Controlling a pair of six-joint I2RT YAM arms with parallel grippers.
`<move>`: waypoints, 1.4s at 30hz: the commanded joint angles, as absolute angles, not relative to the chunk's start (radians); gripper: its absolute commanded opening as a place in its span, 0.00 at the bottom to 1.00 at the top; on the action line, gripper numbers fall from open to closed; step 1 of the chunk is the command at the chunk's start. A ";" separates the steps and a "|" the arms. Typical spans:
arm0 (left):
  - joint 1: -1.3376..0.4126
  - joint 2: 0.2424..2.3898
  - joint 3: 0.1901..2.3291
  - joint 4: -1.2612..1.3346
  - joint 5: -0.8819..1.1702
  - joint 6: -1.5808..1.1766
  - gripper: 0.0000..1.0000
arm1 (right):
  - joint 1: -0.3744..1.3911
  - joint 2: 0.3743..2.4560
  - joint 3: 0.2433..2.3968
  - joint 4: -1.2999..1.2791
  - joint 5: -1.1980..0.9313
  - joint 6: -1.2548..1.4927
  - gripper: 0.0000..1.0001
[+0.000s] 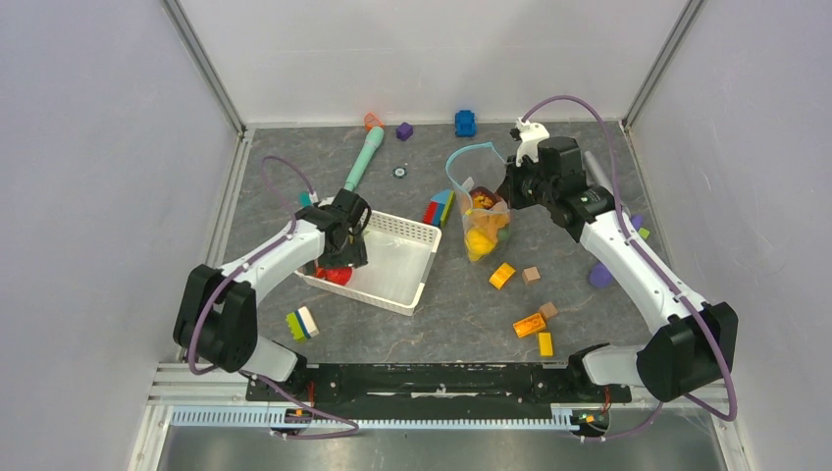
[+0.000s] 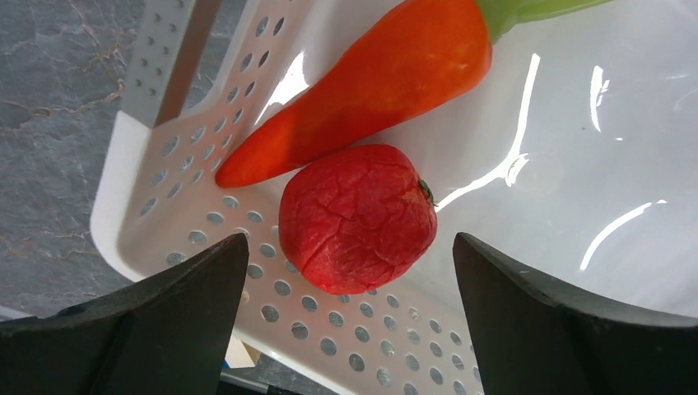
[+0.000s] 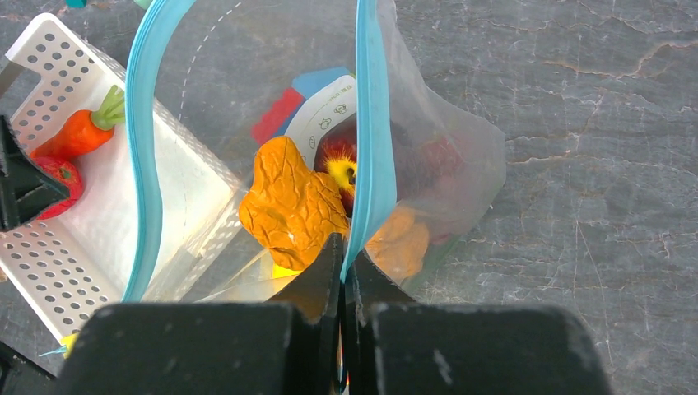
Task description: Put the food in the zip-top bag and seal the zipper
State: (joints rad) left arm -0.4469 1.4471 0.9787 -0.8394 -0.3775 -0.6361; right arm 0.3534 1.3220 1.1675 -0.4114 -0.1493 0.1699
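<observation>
The clear zip-top bag [image 1: 481, 221] hangs open-mouthed, with my right gripper [image 1: 512, 186] shut on one side of its light-blue zipper [image 3: 372, 123]. Inside it lie an orange-yellow food piece [image 3: 292, 202] and a red one [image 3: 333, 156]. My left gripper [image 2: 350, 239] stands wide open inside the white mesh basket [image 2: 165, 173], just above a round red fruit [image 2: 355, 218] that lies between its fingers, untouched. An orange carrot [image 2: 370, 86] with a green top lies right behind the fruit. In the top view the left gripper [image 1: 343, 245] is over the basket's left corner.
A teal marker-shaped toy [image 1: 363, 159], a blue toy [image 1: 465, 123] and a purple block [image 1: 404, 130] lie at the back. Orange and wooden blocks [image 1: 529, 325] are scattered front right, a striped block [image 1: 301, 323] front left. Red-blue blocks [image 1: 439, 209] sit between basket and bag.
</observation>
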 commanded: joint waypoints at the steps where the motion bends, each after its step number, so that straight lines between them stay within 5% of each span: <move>1: -0.439 1.490 0.964 -0.792 -0.358 -0.667 1.00 | 0.354 1.313 1.166 -0.377 -0.146 0.162 0.01; 6: -0.439 1.511 0.958 -0.765 -0.306 -0.660 0.90 | 0.354 1.311 1.163 -0.378 -0.136 0.166 0.01; 27: -0.439 1.409 1.024 -0.636 -0.172 -0.631 0.03 | 0.354 1.301 1.163 -0.378 -0.136 0.165 0.01; 42: -0.460 1.351 1.237 -0.097 0.392 -0.571 0.02 | 0.355 1.285 1.158 -0.357 -0.221 0.151 0.01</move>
